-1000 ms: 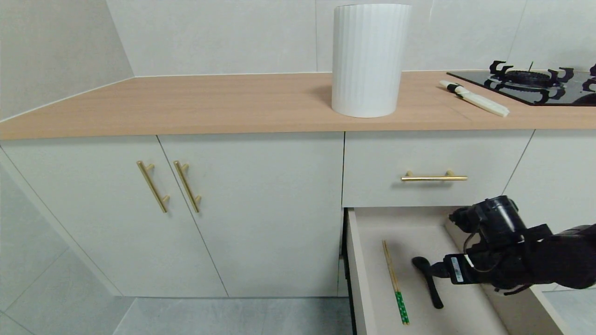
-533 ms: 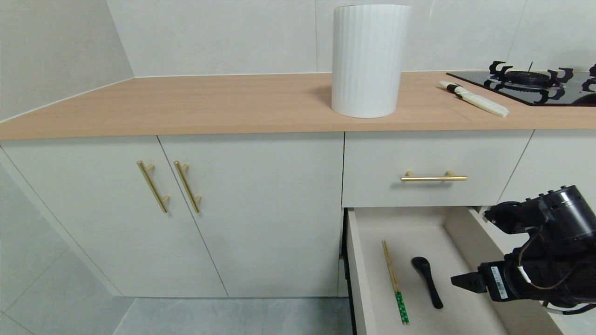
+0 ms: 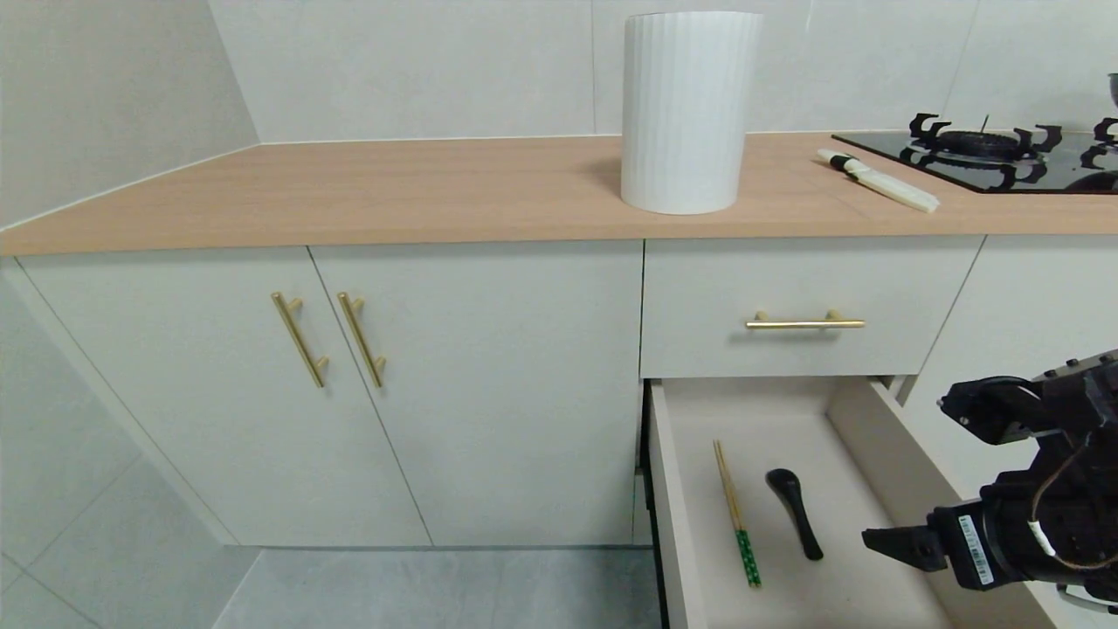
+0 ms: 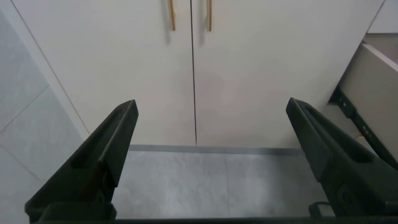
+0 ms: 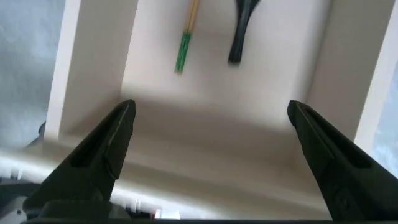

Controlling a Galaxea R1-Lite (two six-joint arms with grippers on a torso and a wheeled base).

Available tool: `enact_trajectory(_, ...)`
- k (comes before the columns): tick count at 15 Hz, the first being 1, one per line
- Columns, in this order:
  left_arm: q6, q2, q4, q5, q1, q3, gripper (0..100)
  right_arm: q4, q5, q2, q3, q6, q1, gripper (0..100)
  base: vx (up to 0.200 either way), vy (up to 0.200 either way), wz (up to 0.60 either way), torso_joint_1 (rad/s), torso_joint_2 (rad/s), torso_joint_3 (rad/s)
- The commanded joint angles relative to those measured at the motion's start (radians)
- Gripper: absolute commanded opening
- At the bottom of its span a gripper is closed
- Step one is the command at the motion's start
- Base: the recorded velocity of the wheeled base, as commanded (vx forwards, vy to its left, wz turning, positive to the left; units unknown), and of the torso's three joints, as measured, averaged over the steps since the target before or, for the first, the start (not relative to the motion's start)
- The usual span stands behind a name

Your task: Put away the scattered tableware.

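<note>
The lower drawer stands pulled open. Inside it lie a pair of wooden chopsticks with green ends and a black spoon, side by side. My right gripper hangs open and holds nothing, above the drawer's front right part, right of the spoon. Its wrist view looks down into the drawer past the open right gripper at the chopsticks and spoon. A rolled white cloth or bag with a black band lies on the wooden counter by the stove. My left gripper is open and empty, low before the cabinet doors.
A tall white ribbed container stands on the counter above the shut upper drawer. The black gas stove is at the far right. Two cabinet doors with gold handles are shut on the left. Grey floor tiles lie below.
My right gripper has drawn back from just over the spoon, moving right and toward the drawer's front. Spoon and chopsticks stayed put. The head view shifted slightly.
</note>
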Motion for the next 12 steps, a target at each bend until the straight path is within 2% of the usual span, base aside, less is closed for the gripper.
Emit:
enact_trajectory(1, 0.0, 0.0, 0.0, 0.0, 0.0, 0.0, 100, 0.001, 0.0, -0.004, 0.0, 0.001, 0.007, 100, -0.2, 0.0, 0.0, -0.002, 0.01, 0.002)
enact_trajectory(6, 0.0, 0.0, 0.0, 0.0, 0.0, 0.0, 100, 0.029, 0.001, -0.002, 0.006, -0.001, 0.048, 100, -0.2, 0.0, 0.0, 0.0, 0.0, 0.004)
enact_trajectory(9, 0.0, 0.0, 0.0, 0.0, 0.0, 0.0, 100, 0.072, 0.01, 0.013, 0.009, -0.001, 0.082, 100, 0.0, 0.0, 0.0, 0.0, 0.0, 0.0)
enact_trajectory(12, 0.0, 0.0, 0.0, 0.0, 0.0, 0.0, 100, 0.1, 0.081, 0.038, 0.009, -0.001, 0.093, 100, 0.0, 0.0, 0.0, 0.0, 0.0, 0.0)
